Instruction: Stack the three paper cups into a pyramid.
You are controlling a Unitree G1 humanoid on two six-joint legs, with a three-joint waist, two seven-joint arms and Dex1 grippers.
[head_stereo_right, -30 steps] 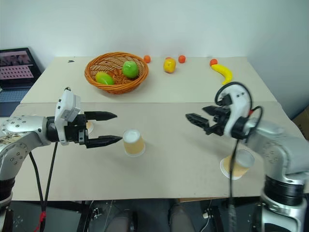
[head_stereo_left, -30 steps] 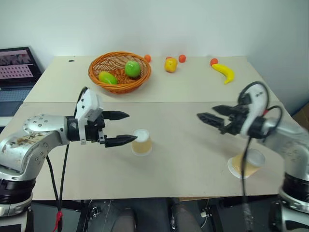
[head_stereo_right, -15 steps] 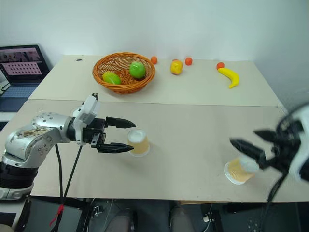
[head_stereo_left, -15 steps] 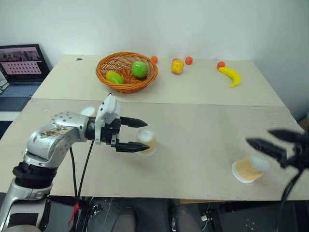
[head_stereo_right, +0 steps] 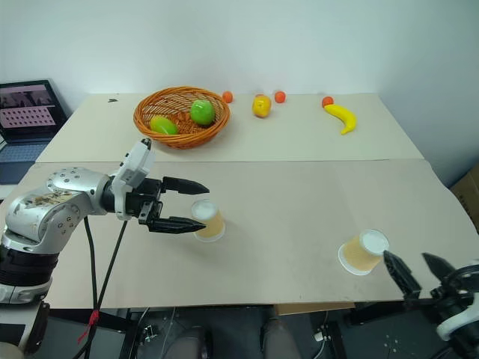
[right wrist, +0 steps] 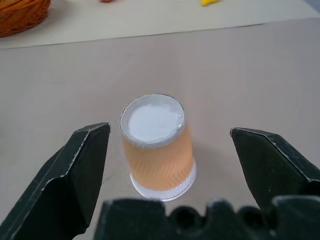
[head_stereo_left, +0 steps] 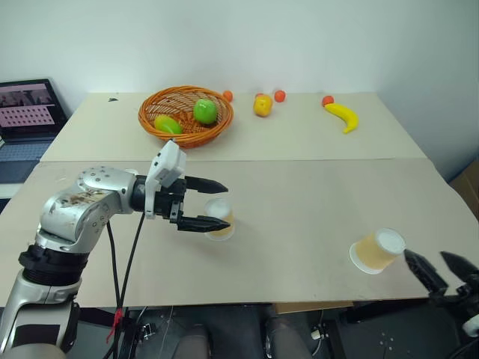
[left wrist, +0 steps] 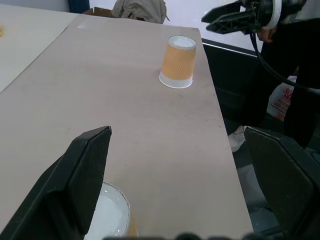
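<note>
Item 1, middle cup point(head_stereo_left: 219, 219): tan-orange paper cup, upside down on its white rim, white base up; stands on the near table point(head_stereo_left: 299, 194), left of centre. Left gripper point(head_stereo_left: 217, 203): fingers spread wide and pointing right, above the cup, the cup not between their tips; contact cannot be told, nothing lifted.

Item 2, right cup point(head_stereo_left: 376, 251): same kind, upside down, near the front right edge of the table. Right gripper point(head_stereo_right: 416, 270): low at the near right corner, just beside and nearer than this cup, fingers wide apart and empty. In the right wrist view the cup point(right wrist: 157, 145) stands ahead of the parted fingers, centred on the gap, not touched.

Item 3, left cup point(head_stereo_right: 137, 197): tan patch behind the left arm, mostly hidden; further detail cannot be told.

Both visible cups stand well apart, none stacked.

Other stock, far table: wicker basket point(head_stereo_left: 153, 105) holding green fruit point(head_stereo_left: 205, 111); yellow-orange fruit point(head_stereo_left: 262, 105); small orange balls point(head_stereo_left: 279, 96); banana point(head_stereo_left: 340, 116) at far right. Laptop point(head_stereo_left: 26, 105) at far left
</note>
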